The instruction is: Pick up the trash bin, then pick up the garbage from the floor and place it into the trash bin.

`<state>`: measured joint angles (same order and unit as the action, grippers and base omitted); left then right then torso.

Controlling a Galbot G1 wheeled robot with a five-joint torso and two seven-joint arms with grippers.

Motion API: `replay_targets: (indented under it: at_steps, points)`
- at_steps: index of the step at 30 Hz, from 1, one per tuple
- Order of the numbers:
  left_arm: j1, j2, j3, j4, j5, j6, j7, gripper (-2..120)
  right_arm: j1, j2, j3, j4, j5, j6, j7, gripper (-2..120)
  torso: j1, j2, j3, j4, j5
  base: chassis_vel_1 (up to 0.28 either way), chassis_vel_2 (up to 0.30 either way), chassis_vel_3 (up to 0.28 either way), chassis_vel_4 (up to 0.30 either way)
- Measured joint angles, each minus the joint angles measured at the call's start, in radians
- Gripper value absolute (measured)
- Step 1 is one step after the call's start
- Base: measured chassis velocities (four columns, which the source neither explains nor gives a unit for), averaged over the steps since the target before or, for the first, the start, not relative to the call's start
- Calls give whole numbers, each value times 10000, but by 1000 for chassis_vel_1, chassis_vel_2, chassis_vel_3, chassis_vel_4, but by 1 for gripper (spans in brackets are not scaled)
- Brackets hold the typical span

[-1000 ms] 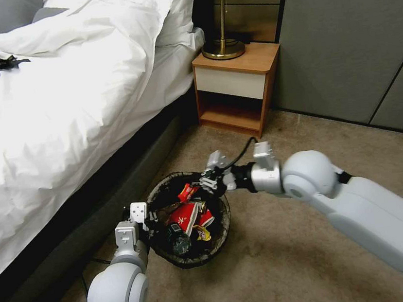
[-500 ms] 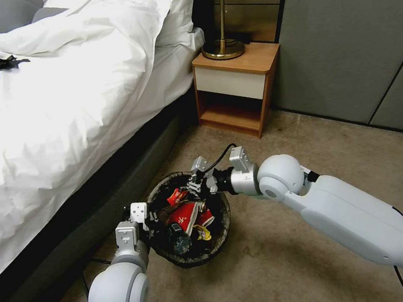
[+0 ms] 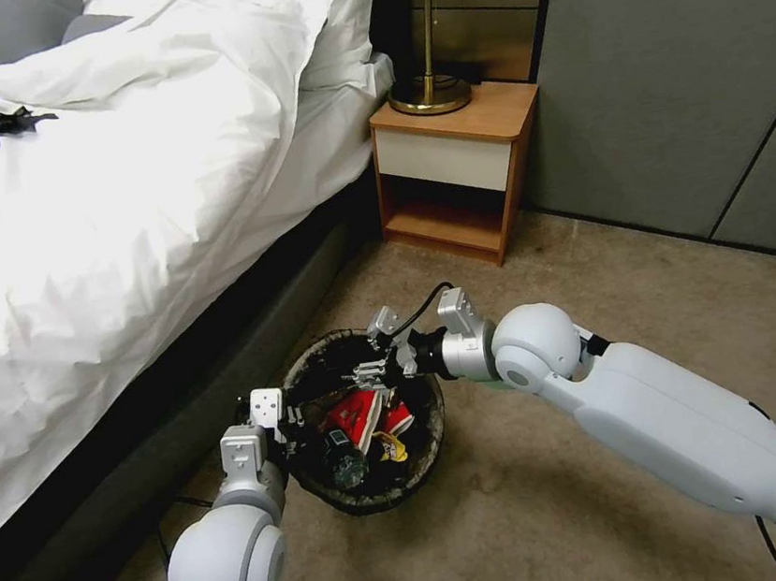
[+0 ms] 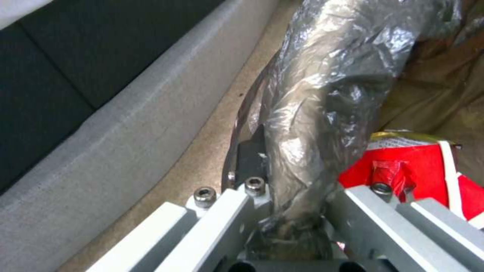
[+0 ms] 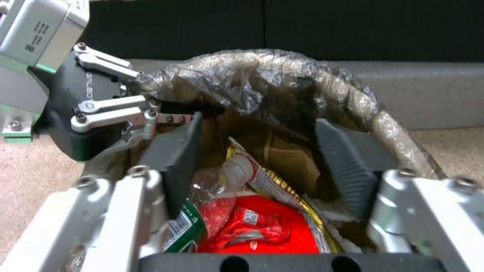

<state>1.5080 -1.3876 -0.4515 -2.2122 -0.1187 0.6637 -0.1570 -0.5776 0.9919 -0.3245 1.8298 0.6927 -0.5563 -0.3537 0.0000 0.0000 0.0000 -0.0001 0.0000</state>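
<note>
The trash bin stands on the floor just beside the bed, which lies to its left, and the garbage lies inside it. The left gripper grips the bin's near-left rim, while the right gripper, its fingers spread apart, hangs over the far part of the bin's opening. Behind the bin, at the bed's far corner, stands a nightstand with a lamp on it.

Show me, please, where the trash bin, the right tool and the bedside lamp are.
trash bin [image 3: 423, 437]: head view, bag-covered rim on the right.
right tool [image 5: 257, 151]: right wrist view, midway between its open fingertips.
bedside lamp [image 3: 431, 94]: head view, brass base.
</note>
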Motion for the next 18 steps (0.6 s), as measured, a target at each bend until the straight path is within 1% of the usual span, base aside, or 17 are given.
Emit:
replay_targets:
  at_steps: [1,3,4,5,6,7,9,10,11,12,14,15,16,17,18]
  points:
    - [0,0,0,0,0,0,0,0,0,0,0,0,0,0,0,61,0,0,0,0,0,0,0,0,0]
    - [0,8,-40,-36,-2,2,0,0,-25,9,46,0,-8,2,2,73,0,0,0,0,1,0,0,0,0]
    - [4,8,-59,-42,-4,2,0,0,-31,8,64,0,-21,4,6,76,0,0,0,0,0,0,0,0,0]
    - [4,8,-59,-42,-4,2,0,0,-31,8,64,0,-21,4,6,76,0,0,0,0,0,0,0,0,0]
    - [15,7,-72,-54,-4,3,-1,0,-55,4,127,4,-34,8,28,83,-1,0,0,1,1,0,0,0,0]
    - [23,6,-78,-65,-4,3,0,0,-82,-3,192,29,-34,12,50,86,0,0,0,1,0,0,0,0,0]
    - [26,6,-78,-67,-4,2,-1,0,-88,-4,209,39,-34,14,58,86,0,0,0,1,1,0,0,0,0]
    - [36,1,-83,-93,-6,4,0,0,-154,-24,512,218,44,20,161,94,0,0,0,1,1,0,0,0,0]
    - [37,0,-89,-110,-6,7,-1,0,-175,-23,831,376,202,18,261,98,-1,-1,0,1,2,0,0,0,0]
    - [37,0,-89,-110,-6,7,-1,0,-175,-23,831,376,202,18,261,98,-1,-1,0,1,2,0,0,0,0]
    - [44,10,-112,-152,-8,11,0,0,-90,-96,1735,881,1049,19,975,100,0,0,0,2,1,0,0,0,0]
    - [44,10,-112,-152,-8,11,0,0,-90,-96,1735,881,1049,19,975,100,0,0,0,2,1,0,0,0,0]
    - [42,15,-116,-161,-9,10,0,0,-43,-239,2196,1236,1405,62,1762,100,0,0,0,3,1,0,0,0,0]
    - [31,8,-117,-161,-3,-15,-2,0,-56,-354,2588,1503,1450,113,2529,100,0,0,0,3,1,0,0,0,0]
    - [31,8,-117,-161,-3,-15,-2,0,-56,-354,2588,1503,1450,113,2529,100,0,0,0,3,1,0,0,0,0]
